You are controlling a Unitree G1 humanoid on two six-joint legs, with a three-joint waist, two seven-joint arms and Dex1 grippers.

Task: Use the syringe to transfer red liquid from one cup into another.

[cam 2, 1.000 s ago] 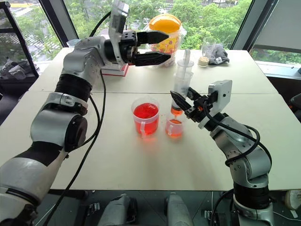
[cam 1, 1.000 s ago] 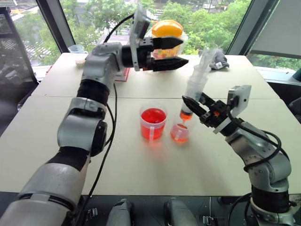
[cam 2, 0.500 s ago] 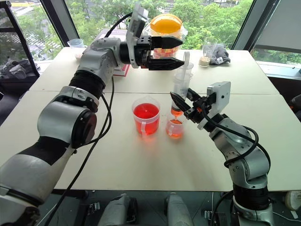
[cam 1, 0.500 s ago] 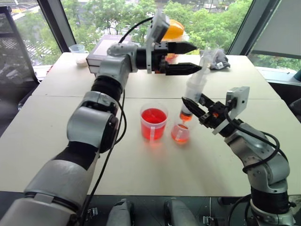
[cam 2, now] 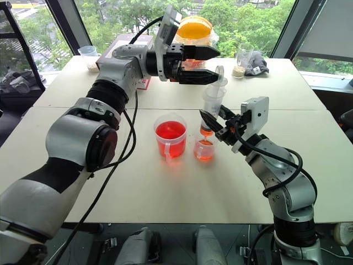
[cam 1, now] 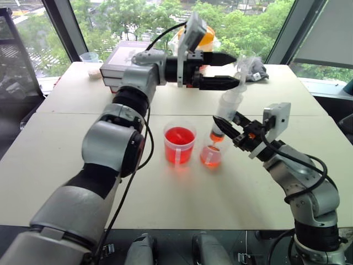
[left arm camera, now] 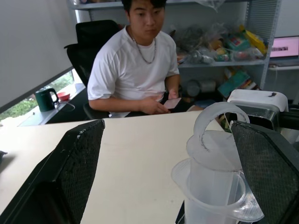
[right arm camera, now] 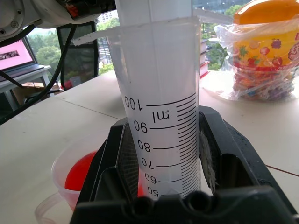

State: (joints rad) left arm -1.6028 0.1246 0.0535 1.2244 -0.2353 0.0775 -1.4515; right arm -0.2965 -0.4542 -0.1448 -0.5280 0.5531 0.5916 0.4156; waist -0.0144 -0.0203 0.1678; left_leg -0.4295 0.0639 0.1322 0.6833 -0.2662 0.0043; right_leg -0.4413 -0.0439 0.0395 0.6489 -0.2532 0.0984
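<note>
On the white bench (cam 1: 66, 160), near its middle:

- Right end effector (cam 1: 227, 128): fingers clamped on the lower barrel of the syringe (cam 1: 227, 107), which it holds nearly upright, tilted slightly. The barrel carries printed millilitre graduations, seen between the two black fingers (right arm camera: 219, 154) in the right wrist view.
- Syringe tip: orange-red, directly below the right end effector, at the mouth of the smaller flared cup (cam 1: 210, 156), which shows orange-red liquid (cam 1: 210, 160) low down.
- Larger red-tinted cup (cam 1: 180, 142): just beside the smaller cup, on the side away from the right end effector; red liquid inside.
- Left end effector (cam 1: 229, 70): fingers spread wide, pointing level across the bench, above the right end effector. The syringe's white plunger top (left arm camera: 219, 122) stands between its fingers without visible contact.
- Beyond the left end effector: a bagged yellow-lidded jar (cam 2: 197, 28), stacked books (cam 1: 118, 59).
- In the left wrist view: a seated person in a white shirt (left arm camera: 135, 70).
</note>
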